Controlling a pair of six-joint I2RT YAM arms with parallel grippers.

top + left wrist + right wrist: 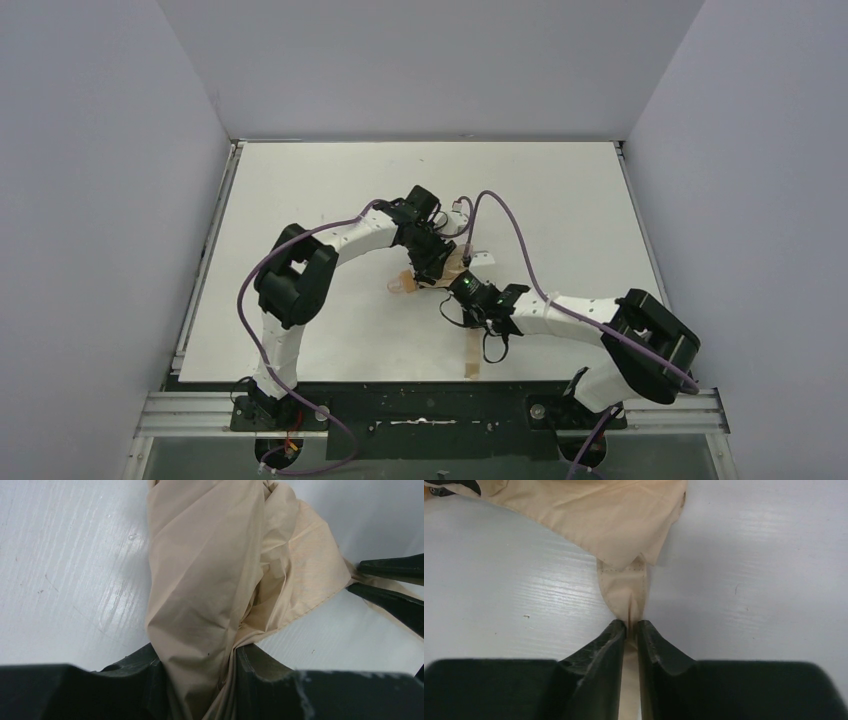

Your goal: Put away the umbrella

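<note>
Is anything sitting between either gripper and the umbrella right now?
Nothing visible. The left gripper is closed on the bunched fabric of the beige folding umbrella, and the right gripper pinches its tan fabric strap.

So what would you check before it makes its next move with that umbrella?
1. Are the left fingers closed around the bunched cloth of the umbrella? Ok.
2. Are the right fingers pinching the strap? Ok.
3. Is the cloth rolled neatly? Not ok: it is loose and crumpled.
4. Does the strap lie flat at the pinch? Not ok: it is creased lengthwise.
5. Are the two sets of fingers apart from each other? Ok.
6. Is the shaft fully folded in? Cannot tell.
</note>
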